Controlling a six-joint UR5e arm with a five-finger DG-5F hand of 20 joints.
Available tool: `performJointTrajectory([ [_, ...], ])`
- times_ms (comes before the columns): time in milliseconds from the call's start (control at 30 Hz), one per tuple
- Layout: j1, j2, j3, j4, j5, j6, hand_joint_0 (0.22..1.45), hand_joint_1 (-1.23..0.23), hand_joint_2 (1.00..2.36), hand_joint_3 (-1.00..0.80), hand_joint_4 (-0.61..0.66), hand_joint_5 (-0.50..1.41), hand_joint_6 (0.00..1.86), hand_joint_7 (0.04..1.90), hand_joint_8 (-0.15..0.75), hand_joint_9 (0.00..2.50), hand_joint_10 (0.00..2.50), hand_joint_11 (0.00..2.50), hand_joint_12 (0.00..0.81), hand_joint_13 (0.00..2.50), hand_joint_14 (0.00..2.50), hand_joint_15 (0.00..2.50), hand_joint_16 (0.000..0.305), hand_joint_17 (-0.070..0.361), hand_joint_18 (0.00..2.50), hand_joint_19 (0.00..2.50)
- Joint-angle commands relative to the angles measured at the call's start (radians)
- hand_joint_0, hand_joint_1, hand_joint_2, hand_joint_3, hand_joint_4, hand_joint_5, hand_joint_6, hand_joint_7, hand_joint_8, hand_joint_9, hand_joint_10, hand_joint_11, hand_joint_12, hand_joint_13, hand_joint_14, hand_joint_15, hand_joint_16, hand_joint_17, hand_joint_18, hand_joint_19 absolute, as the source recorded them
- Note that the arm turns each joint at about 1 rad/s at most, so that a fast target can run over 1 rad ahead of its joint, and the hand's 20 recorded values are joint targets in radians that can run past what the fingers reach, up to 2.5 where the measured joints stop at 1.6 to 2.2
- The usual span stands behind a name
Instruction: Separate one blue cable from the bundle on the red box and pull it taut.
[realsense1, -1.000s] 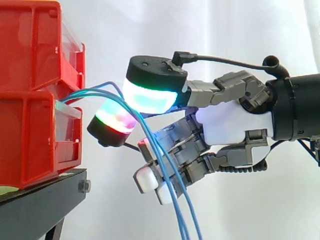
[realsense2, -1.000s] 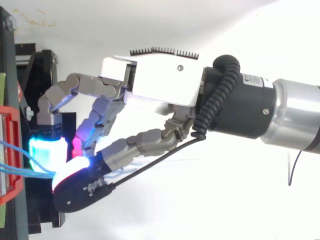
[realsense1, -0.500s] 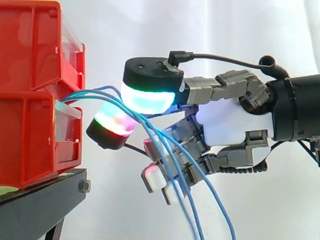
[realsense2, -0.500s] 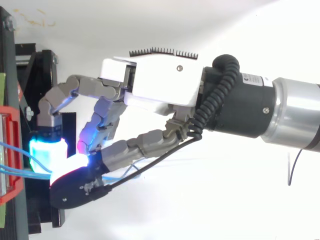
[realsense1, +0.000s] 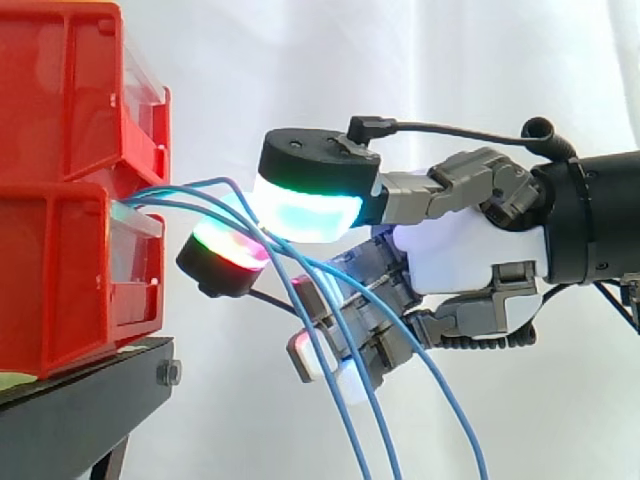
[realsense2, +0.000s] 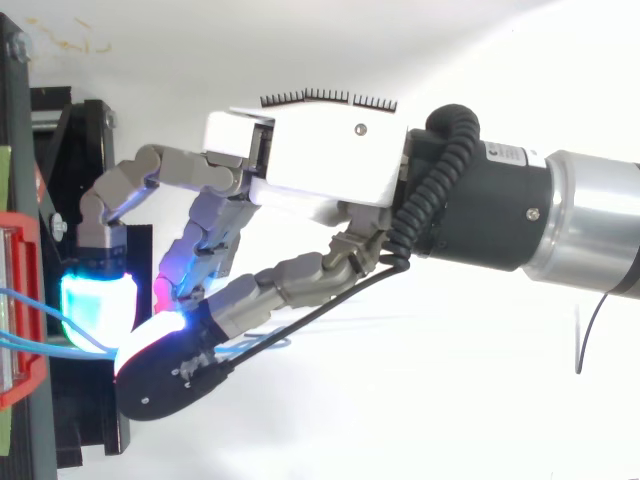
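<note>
Several blue cables leave the gap between the two stacked red bins, arch to the right and hang down. My hand reaches in from the right with its fingers curled. A cyan-green pad sits above a green-red pad, and the cables run between the two. One strand hangs apart to the right of the other two, crossing the curled lower fingers. From above, the cables run from the red bin in under the pads of the hand.
The bins stand on a black stand, whose edge lies just below and left of the hand. A white curtain hangs behind. There is open space below and to the right of the hanging cables.
One cable strand has swung out to the right, away from the other two. The hand has edged slightly right, away from the bins, and its lower fingers have curled in more.
</note>
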Motion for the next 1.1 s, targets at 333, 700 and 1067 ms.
performJointTrajectory([
  [333,0.001,0.0,0.0,-0.005,-0.008,0.004,0.58,-0.59,1.01,-0.33,0.0,-0.14,0.88,0.92,0.322,1.31,0.01,0.77,0.43,1.15,0.01,0.56,0.051,0.114,1.11,0.5],
  [700,0.007,0.0,-0.002,-0.007,-0.006,0.019,0.56,-0.45,1.0,-0.43,0.1,-0.1,0.79,0.98,0.343,1.37,0.01,0.81,0.442,1.16,0.02,0.58,0.051,0.115,1.08,0.51],
  [1067,0.009,0.0,-0.002,-0.007,-0.006,0.029,0.46,-0.48,1.0,-0.5,0.11,-0.11,0.81,0.99,0.353,1.38,0.01,0.82,0.445,1.17,0.02,0.59,0.052,0.118,1.09,0.53],
])
